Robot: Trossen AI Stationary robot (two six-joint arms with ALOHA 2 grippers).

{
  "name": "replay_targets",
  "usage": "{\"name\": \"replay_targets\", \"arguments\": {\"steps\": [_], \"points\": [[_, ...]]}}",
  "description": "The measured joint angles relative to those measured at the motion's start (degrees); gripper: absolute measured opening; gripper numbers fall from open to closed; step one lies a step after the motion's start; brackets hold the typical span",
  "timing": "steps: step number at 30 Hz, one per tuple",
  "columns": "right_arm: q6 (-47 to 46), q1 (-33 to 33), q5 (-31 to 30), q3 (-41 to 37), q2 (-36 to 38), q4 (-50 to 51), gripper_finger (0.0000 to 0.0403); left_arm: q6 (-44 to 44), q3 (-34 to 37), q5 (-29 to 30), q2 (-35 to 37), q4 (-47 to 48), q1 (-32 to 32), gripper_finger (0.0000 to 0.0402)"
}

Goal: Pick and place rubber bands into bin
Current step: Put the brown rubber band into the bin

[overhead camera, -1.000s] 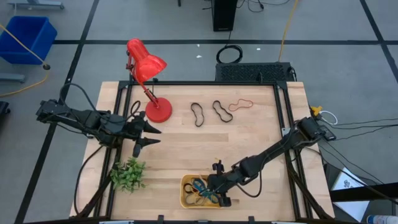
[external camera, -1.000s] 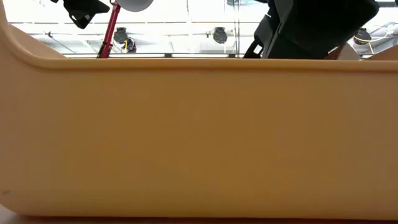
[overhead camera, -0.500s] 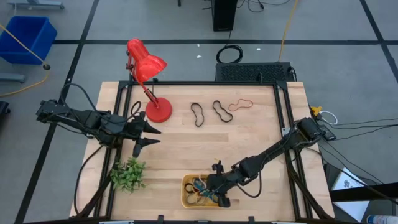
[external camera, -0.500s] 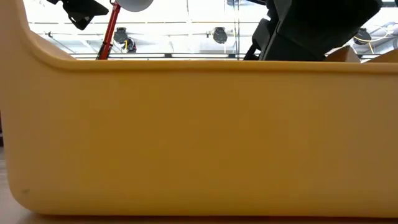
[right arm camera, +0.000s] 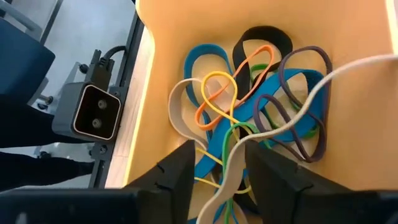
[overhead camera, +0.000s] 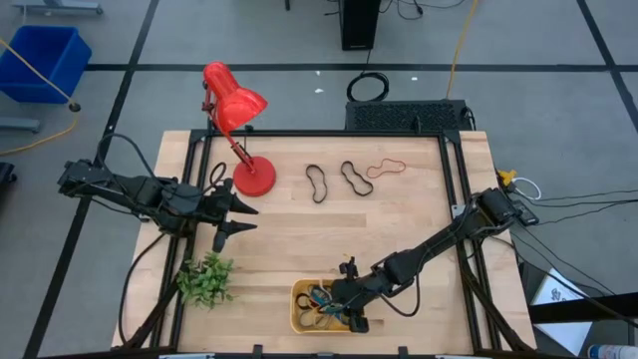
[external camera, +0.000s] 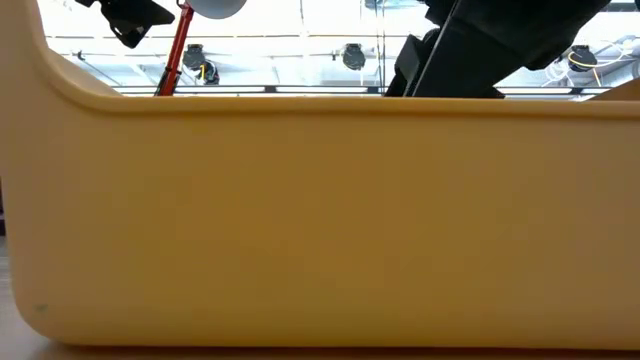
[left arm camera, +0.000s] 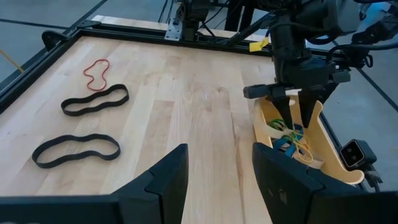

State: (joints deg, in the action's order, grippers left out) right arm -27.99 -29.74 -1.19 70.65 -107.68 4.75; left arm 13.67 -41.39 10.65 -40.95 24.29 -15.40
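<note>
A: Where was the right gripper (overhead camera: 344, 307)?

B: Over the bin (overhead camera: 298, 321), the yellow-orange tray at the near edge of the worktop (overhead camera: 299, 234). Its fingers (right arm camera: 171, 171) stood apart, gripping nothing, pointed down at a tangle of rubber bands (right arm camera: 249, 134) inside: blue, orange, black, purple, green, yellow and a whitish one that ran up between the fingers.

A: Was that whitish band held?

B: I couldn't tell whether it touched either finger; it lay loose between them.

A: And the left gripper (overhead camera: 239, 218)?

B: It hung over the left side of the worktop, near the base of the red lamp (overhead camera: 237, 108) and above the small green plant (overhead camera: 205, 279). Its fingers (left arm camera: 166, 180) were spread, with nothing in them.

A: Any bands outside the bin?

B: Three, well apart from it toward the far side: two black loops (overhead camera: 318, 182) side by side, and a thin red band (overhead camera: 384, 168) just beside them
</note>
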Motion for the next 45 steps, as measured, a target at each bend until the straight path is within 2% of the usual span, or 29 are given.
{"name": "replay_targets", "arguments": {"steps": [6,14,22,25,28,33,38,45], "points": [[0.55,0.02,0.26,-0.04,2.22,-0.25,0.016,0.02,0.0,-0.02,0.0,0.07,0.0,0.0184],[6.01,0.55,-0.41,-0.04,8.92,-0.19,0.0161,0.02,0.0,-0.04,0.0,0.44,0.0,0.0184],[14.46,3.91,-11.02,-0.02,13.31,2.19,0.0161,0.04,0.0,-0.06,0.0,0.44,0.0,0.0184],[15.51,6.04,-16.2,-0.02,13.33,4.64,0.016,0.07,0.0,-0.05,0.0,0.46,0.0,0.0184],[15.41,8.53,-18.24,-0.02,12.75,8.11,0.0158,0.05,0.0,-0.06,0.0,0.51,0.0,0.0184],[14.75,11.1,-17.83,-0.07,10.58,12.77,0.0159,0.07,0.0,-0.06,0.0,0.97,0.0,0.0184],[13.24,11.81,-9.72,-0.07,8.3,12.72,0.0156,-0.07,0.0,-0.06,0.02,1.28,0.0,0.0184],[12.53,10.37,-7.29,-0.07,6.45,13.36,0.0154,-0.57,0.0,-0.06,0.02,1.27,0.0,0.0184]]}}
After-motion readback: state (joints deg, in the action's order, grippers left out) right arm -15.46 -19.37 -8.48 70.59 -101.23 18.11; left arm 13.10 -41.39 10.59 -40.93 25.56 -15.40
